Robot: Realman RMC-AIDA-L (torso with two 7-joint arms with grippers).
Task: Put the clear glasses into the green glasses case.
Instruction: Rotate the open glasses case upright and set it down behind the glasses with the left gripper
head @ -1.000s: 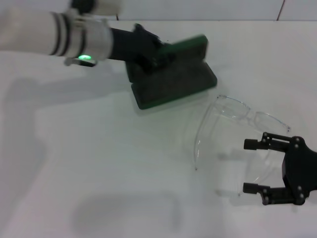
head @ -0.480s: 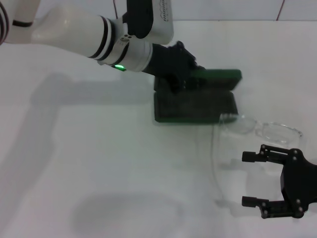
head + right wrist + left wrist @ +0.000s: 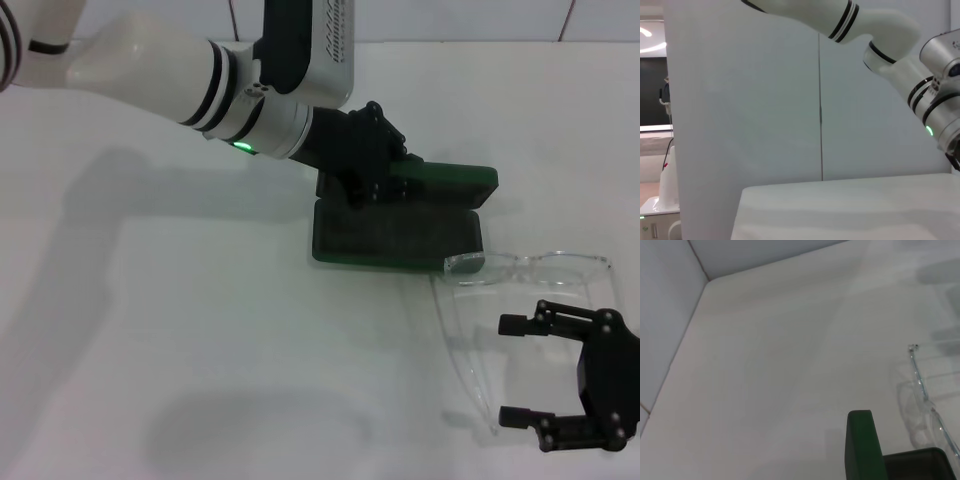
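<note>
- Right gripper point(image 3: 522, 370) is sitting nearest the camera at the lower right of the head view, fingers point(image 3: 516, 324) spread wide and pinching nothing, hovering over the white counter point(image 3: 200, 330).
- Clear glasses point(image 3: 527, 268) are lying flat on the counter just beyond that gripper; the lens is running crosswise, one thin arm is trailing back toward the near edge beside the lower finger. Whether the gripper is touching the frame, cannot tell.
- Lens's left end is sitting right at the near right corner of the green glasses case point(image 3: 400, 230), touching it or overlapping it slightly.
- Case is lying open mid-counter, dark-lined base flat, lid standing up along the far edge.
- Left gripper point(image 3: 385, 180) is reaching in from the upper left and sitting at the case's raised lid near its left end; its fingers are closed on the lid, gripping it.
- Left wrist view is showing the green lid edge point(image 3: 862, 445) upright, a dark base corner beside it, and the glasses point(image 3: 922, 395) lying just past it on the counter.
- Right wrist view is showing only the left arm point(image 3: 880, 30), a wall, a strip of counter and part of the room beyond at the left edge.
</note>
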